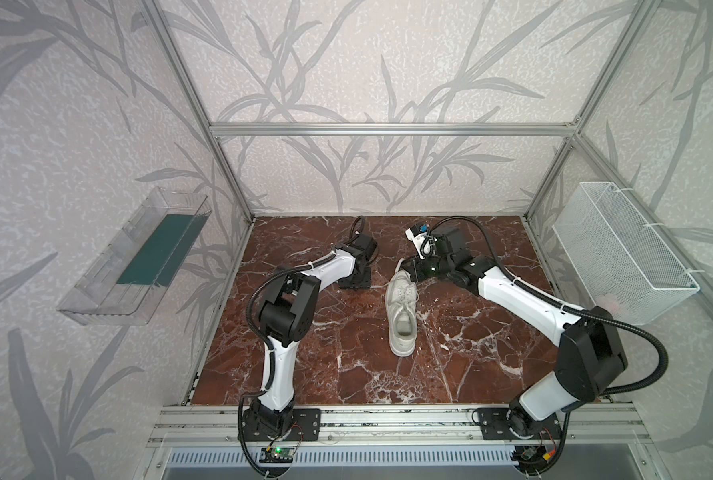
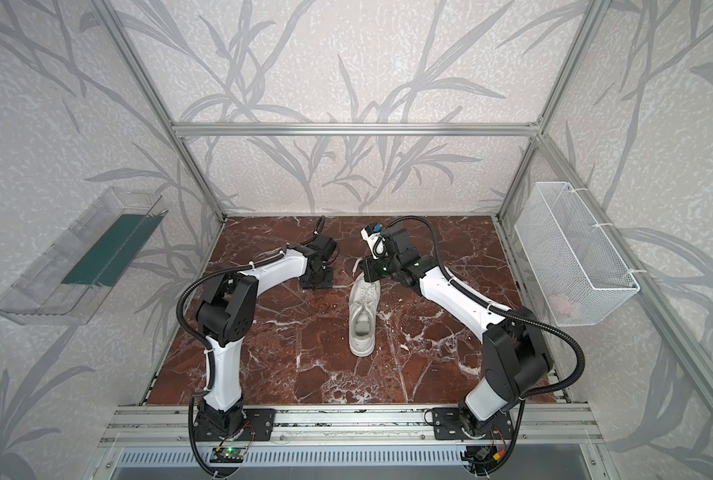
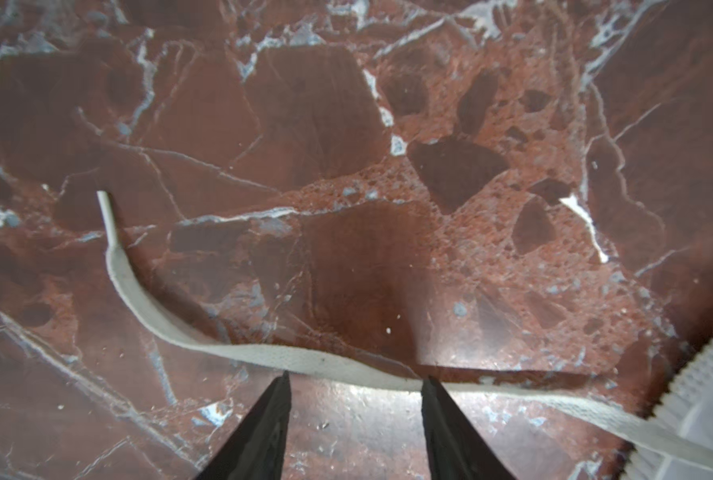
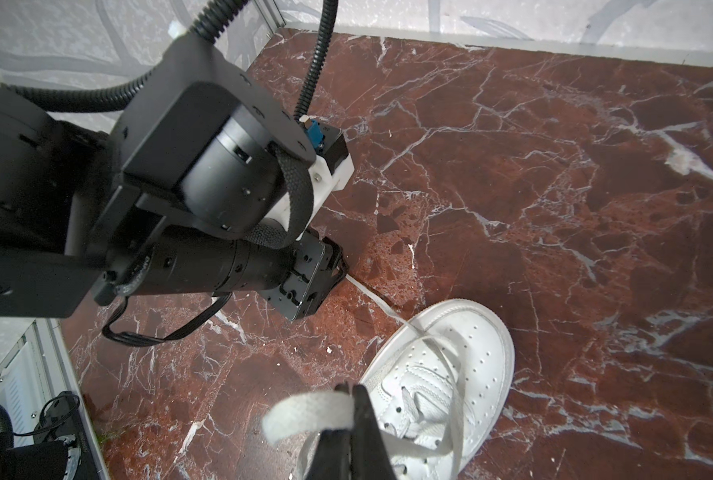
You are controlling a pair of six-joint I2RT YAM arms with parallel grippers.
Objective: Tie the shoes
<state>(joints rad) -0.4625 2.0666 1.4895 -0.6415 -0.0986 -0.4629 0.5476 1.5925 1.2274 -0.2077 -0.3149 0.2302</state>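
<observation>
Left gripper (image 3: 357,377), jaws apart, points down at one flat lace (image 3: 305,362) lying crosswise at its tips; right gripper (image 4: 350,399) pinches the white sneaker's (image 4: 450,374) other lace (image 4: 305,411).

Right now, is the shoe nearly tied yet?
Not yet, only the start. Done: the right gripper has its jaws shut on one lace, held above the white sneaker. In hand: the left gripper has open jaws right at the other lace, which lies on the marble table. Left: grab it, cross, knot; no knot or bow shows.
</observation>
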